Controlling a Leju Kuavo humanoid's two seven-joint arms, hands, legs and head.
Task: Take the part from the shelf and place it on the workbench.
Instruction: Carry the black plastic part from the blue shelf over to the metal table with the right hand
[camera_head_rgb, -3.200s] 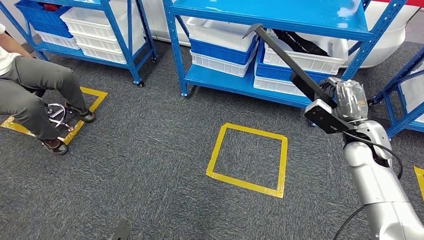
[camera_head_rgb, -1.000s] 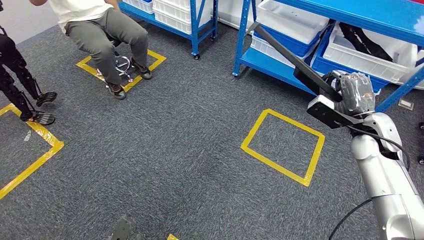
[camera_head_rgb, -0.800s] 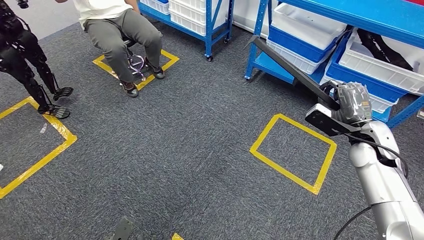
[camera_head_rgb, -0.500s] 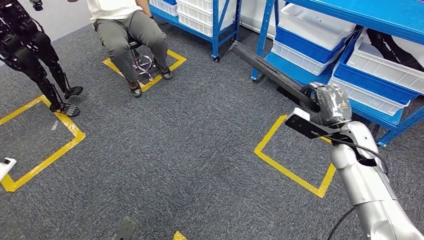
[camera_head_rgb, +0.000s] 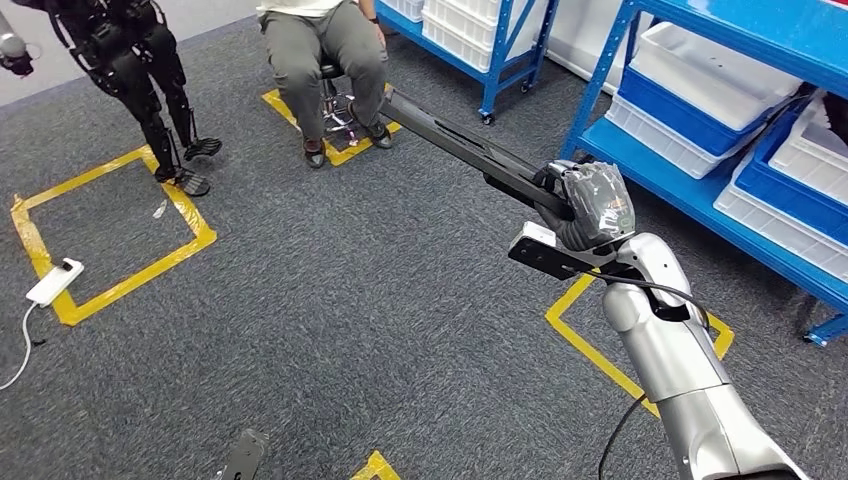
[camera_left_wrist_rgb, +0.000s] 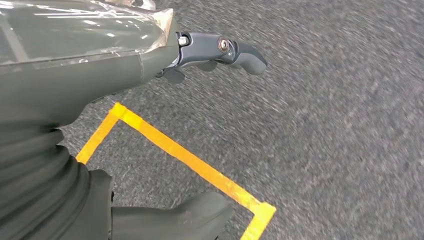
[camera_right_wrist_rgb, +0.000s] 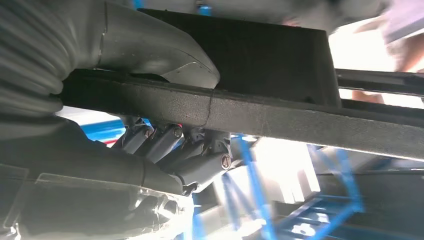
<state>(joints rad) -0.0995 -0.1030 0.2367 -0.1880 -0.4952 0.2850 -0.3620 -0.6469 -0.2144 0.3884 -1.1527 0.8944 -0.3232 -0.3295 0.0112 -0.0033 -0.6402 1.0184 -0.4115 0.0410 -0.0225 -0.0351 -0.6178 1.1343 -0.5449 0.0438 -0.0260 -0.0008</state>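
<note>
right hand carries the long black part over the carpet

the right hand (camera_head_rgb: 588, 205), wrapped in clear plastic film, is clamped around a long black part (camera_head_rgb: 455, 140) near one end. the silver right arm (camera_head_rgb: 680, 370) rises from the lower right of the head view and bends at the wrist so the hand sits raised in front of the body. in the right wrist view the thumb (camera_right_wrist_rgb: 160, 47) lies on one side of the bar and the darker fingers (camera_right_wrist_rgb: 197, 150) curl around the opposite side, gripping it tight.

the part is a straight, slim, matte black bar, held in the air and slanting away from the hand toward a seated person (camera_head_rgb: 325, 50) on a stool. a thicker block stands out along it just ahead of the hand.

the left hand (camera_left_wrist_rgb: 222, 50) hangs over grey carpet (camera_head_rgb: 350, 300) with its fingers loosely apart and nothing in them, above a yellow tape square (camera_left_wrist_rgb: 190, 165).

blue shelving (camera_head_rgb: 700, 110) with white and blue bins (camera_head_rgb: 700, 90) stands to the right, well apart from the bar's far end. a dark legged robot (camera_head_rgb: 140, 70) stands by another tape square, where a white device (camera_head_rgb: 55, 282) lies on the tape.
</note>
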